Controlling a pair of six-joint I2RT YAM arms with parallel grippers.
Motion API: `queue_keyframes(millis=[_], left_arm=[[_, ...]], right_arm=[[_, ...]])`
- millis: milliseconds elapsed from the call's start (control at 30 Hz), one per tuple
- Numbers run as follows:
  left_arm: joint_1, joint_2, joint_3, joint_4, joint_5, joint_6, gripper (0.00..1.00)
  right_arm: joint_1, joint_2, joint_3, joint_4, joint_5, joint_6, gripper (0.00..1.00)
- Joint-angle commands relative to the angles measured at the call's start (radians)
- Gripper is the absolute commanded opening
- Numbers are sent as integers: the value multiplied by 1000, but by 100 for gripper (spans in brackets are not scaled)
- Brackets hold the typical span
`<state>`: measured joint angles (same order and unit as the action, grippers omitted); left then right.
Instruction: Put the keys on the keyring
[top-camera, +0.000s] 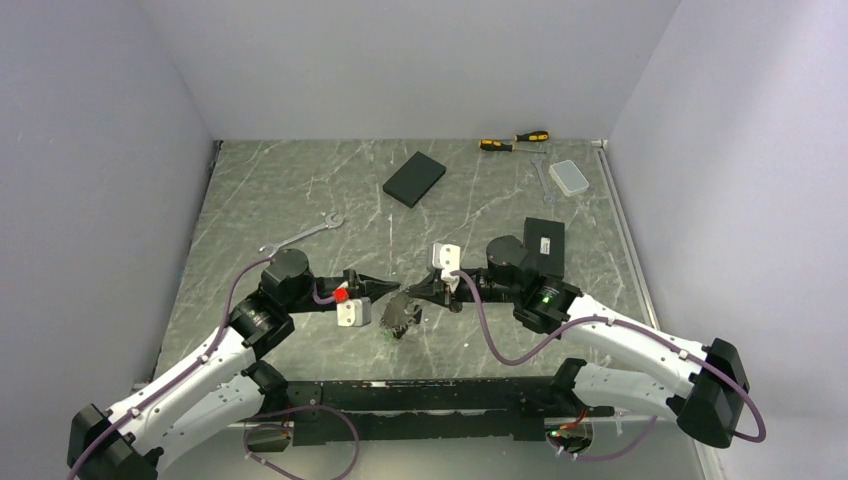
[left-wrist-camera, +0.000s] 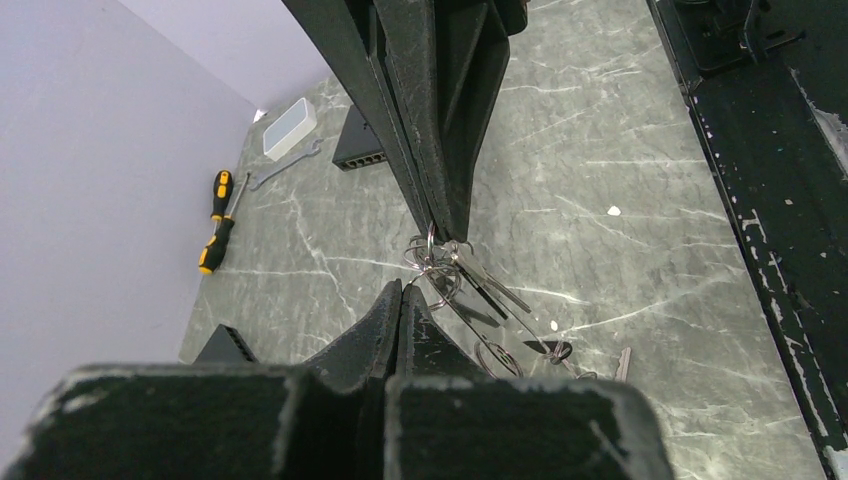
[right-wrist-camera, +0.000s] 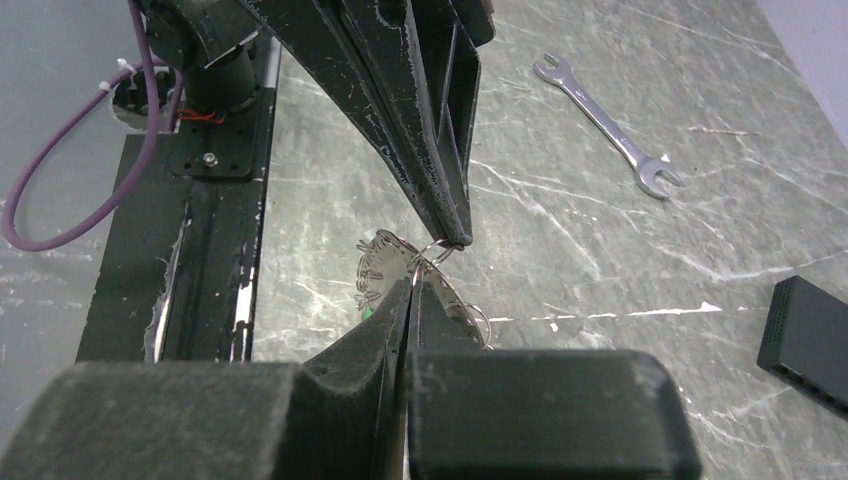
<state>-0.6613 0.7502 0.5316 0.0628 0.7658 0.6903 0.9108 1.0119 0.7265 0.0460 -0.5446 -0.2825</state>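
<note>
Both grippers meet tip to tip over the middle of the table. My left gripper (top-camera: 393, 288) (left-wrist-camera: 402, 286) is shut, its tips pinching the thin wire of the keyring (left-wrist-camera: 470, 318), which hangs well above the table. My right gripper (top-camera: 413, 292) (right-wrist-camera: 411, 282) is also shut and nips a small ring at the top of the bunch of keys (left-wrist-camera: 478, 275) (right-wrist-camera: 382, 266) (top-camera: 402, 319). The bunch hangs just under the two tips. A green bit (right-wrist-camera: 368, 312) shows beside my right fingers.
A silver wrench (top-camera: 300, 236) (right-wrist-camera: 607, 124) lies back left, and a black box (top-camera: 414, 178) sits farther back. Screwdrivers (top-camera: 513, 141) (left-wrist-camera: 218, 222), a clear plastic case (top-camera: 570, 177) and a second wrench (top-camera: 543, 180) lie back right. A black rail (top-camera: 420, 395) runs along the near edge.
</note>
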Motion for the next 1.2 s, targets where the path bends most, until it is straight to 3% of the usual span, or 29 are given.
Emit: queue_keyframes(millis=[0,500,1167], left_arm=[[5,1,48,46,-1,-21,0],[12,43,85,19,-74,-65,0],[67,118,145,-7,-43,-164,0]], right_arm=[[-1,-10,48,9,-36,-17,0],[0,3,59,-14,-23,-34,0],[33,31,61,-30,69,-97,0]])
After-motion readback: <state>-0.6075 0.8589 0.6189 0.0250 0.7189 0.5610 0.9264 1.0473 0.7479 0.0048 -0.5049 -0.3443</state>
